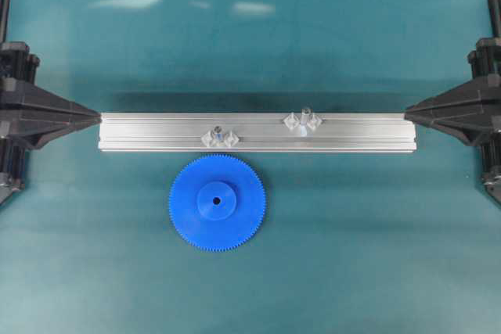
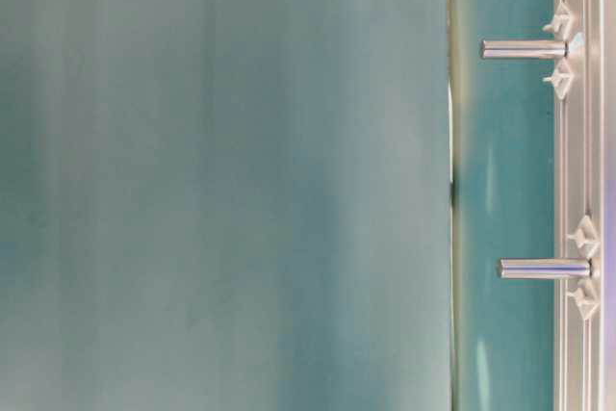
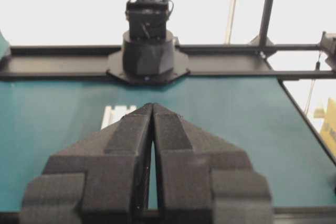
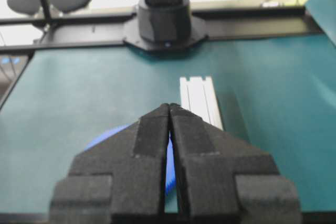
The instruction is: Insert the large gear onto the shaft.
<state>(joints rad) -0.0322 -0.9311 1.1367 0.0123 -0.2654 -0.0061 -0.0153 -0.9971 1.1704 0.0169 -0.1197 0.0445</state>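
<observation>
The large gear (image 1: 217,202), bright blue with a raised hub and a small centre hole, lies flat on the teal mat just in front of the rail. Two look-alike upright pins stand on the rail: one shaft (image 1: 220,135) left of centre and a second pin (image 1: 304,120) to its right; they also show in the table-level view (image 2: 525,48) (image 2: 544,268). My left gripper (image 1: 95,117) (image 3: 153,106) is shut and empty at the rail's left end. At the rail's right end my right gripper (image 1: 409,115) (image 4: 169,106) is shut and empty, with the gear (image 4: 105,135) showing beyond its fingers.
The long grooved aluminium rail (image 1: 258,143) lies across the mat's middle between the two grippers. Its ends appear in the wrist views (image 3: 116,114) (image 4: 199,100). Each wrist view faces the opposite arm's black base (image 3: 148,51) (image 4: 165,22). Black frame posts stand at the mat's sides.
</observation>
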